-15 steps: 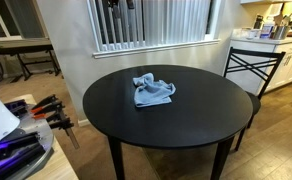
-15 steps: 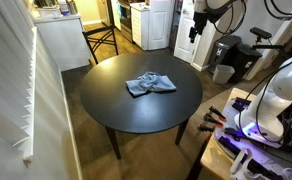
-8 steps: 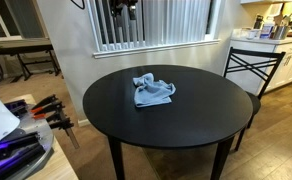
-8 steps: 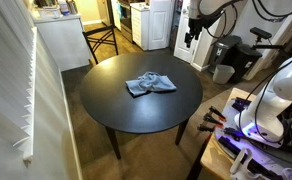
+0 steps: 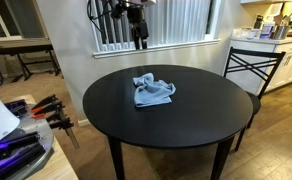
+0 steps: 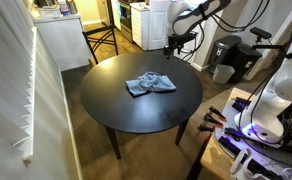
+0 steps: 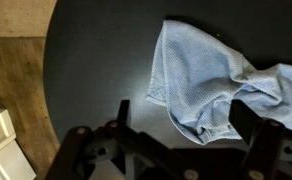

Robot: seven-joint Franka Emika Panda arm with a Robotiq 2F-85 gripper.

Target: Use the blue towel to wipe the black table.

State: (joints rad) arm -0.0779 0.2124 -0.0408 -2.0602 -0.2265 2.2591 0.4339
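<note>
1. The round black table (image 5: pixel 191 125) is standing in the middle of the room, showing in both exterior views.
2. The blue towel (image 5: pixel 152 90) is lying crumpled on the table, a little left of the middle and toward the far side in an exterior view.
3. The claw (image 5: pixel 139 40) is hanging in the air over the far edge of the table, pointing down, well apart from the towel and touching nothing.
4. In the wrist view the claw (image 7: pixel 194 140) is standing wide, its two dark fingers reaching in from the bottom edge with nothing between them.
5. In that same view the towel (image 7: pixel 211 85) is spreading over the right half, while bare table (image 7: pixel 96 60) is filling the left.
6. A dark metal chair (image 5: pixel 251 62) is standing just beside the table on the far right.
7. White window blinds (image 5: pixel 181 20) are hanging on the wall behind the claw.
</note>
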